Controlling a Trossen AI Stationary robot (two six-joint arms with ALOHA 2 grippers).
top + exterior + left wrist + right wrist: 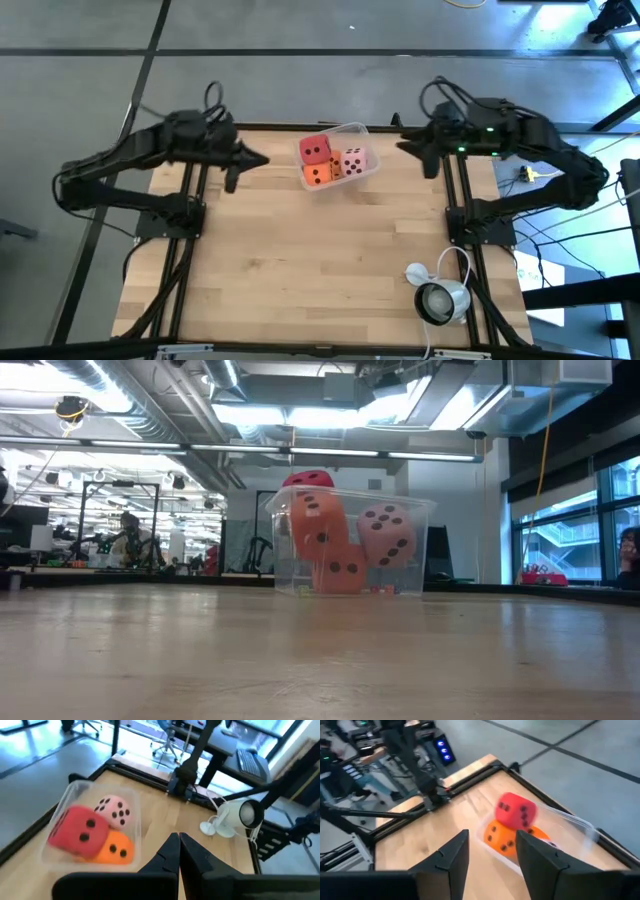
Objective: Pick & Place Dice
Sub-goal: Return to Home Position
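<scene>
A clear plastic tub (365,132) stands on the table at the middle of its far edge and holds the dice. The red die (315,150) lies on top of an orange die (319,175), with the pink die (354,161) beside them. The low view shows two orange dice (318,525) (343,570) stacked under the red die (310,479), with the pink die (386,537) leaning against them. My left gripper (258,159) hovers left of the tub, shut and empty (178,836). My right gripper (403,146) hovers right of the tub, open and empty (492,834).
A white lamp-like device with a round base (440,298) and a cable lies on the table's near right part. Black frame rails (190,250) run along the left and right sides of the wooden top. Bare wood stretches between the tub and the near edge.
</scene>
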